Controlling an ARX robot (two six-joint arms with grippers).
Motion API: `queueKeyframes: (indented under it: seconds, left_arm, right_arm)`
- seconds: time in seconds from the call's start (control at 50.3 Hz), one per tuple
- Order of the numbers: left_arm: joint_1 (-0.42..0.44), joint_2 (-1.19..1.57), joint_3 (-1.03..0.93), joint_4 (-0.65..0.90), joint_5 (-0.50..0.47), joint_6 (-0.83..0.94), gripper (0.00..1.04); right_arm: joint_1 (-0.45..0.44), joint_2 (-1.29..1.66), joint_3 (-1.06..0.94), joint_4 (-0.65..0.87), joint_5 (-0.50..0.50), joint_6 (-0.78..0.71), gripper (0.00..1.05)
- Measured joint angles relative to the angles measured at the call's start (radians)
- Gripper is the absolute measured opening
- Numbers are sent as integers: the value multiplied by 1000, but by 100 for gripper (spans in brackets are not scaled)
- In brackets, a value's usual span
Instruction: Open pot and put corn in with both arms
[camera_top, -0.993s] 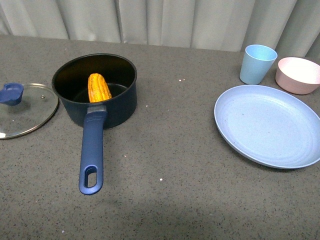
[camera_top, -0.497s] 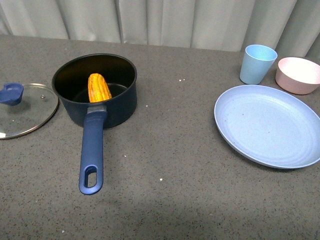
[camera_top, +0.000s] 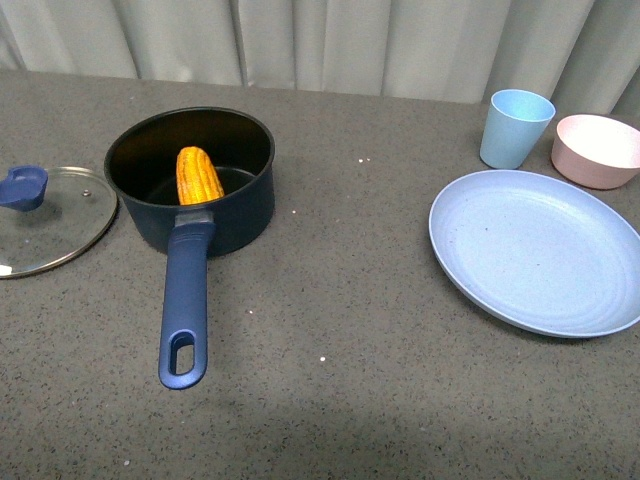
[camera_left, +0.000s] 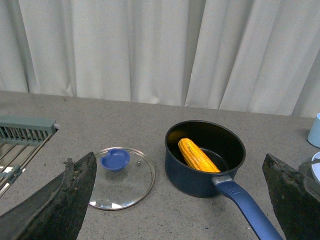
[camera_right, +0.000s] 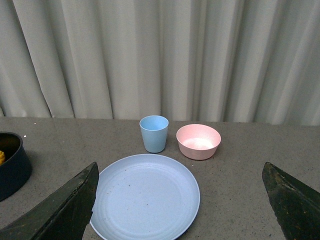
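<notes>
Front view, left to right. Glass lid (camera_top: 48, 220) lies flat on the grey table (camera_top: 340, 350) at the far left, blue knob (camera_top: 22, 187) up, its edge just beside the pot (camera_top: 190, 180) but not clearly touching it. Pot stands uncovered, long blue handle (camera_top: 185, 305) pointing toward the camera, slot hole at the near end. Corn (camera_top: 198, 176) is inside the pot, leaning tilted against the near wall above the handle root, upper end about level with the rim. Middle of the table carries only scattered specks. To the right: large light-blue plate (camera_top: 535, 250); behind it a light-blue cup (camera_top: 515, 128), upright, and a pink bowl (camera_top: 597, 150) just beside the cup. Pale curtain (camera_top: 320, 45) closes off the back. Neither arm appears in the front view. Left wrist view: the left fingers (camera_left: 52, 200) are spread wide, nothing between them, held back from the lid and pot; a grey rack (camera_left: 20, 137) sits at the table edge. Right wrist view: the right fingers (camera_right: 60, 212) are likewise spread wide apart and empty, facing plate, cup and bowl.
</notes>
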Motion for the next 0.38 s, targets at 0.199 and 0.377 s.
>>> queueKeyframes:
  seconds: [0.199, 0.377]
  left_arm:
    - [0, 0, 0, 0, 0, 0, 98]
    - [0, 0, 0, 0, 0, 0, 98]
  right_arm:
    - [0, 0, 0, 0, 0, 0, 96]
    - [0, 0, 0, 0, 0, 0, 96]
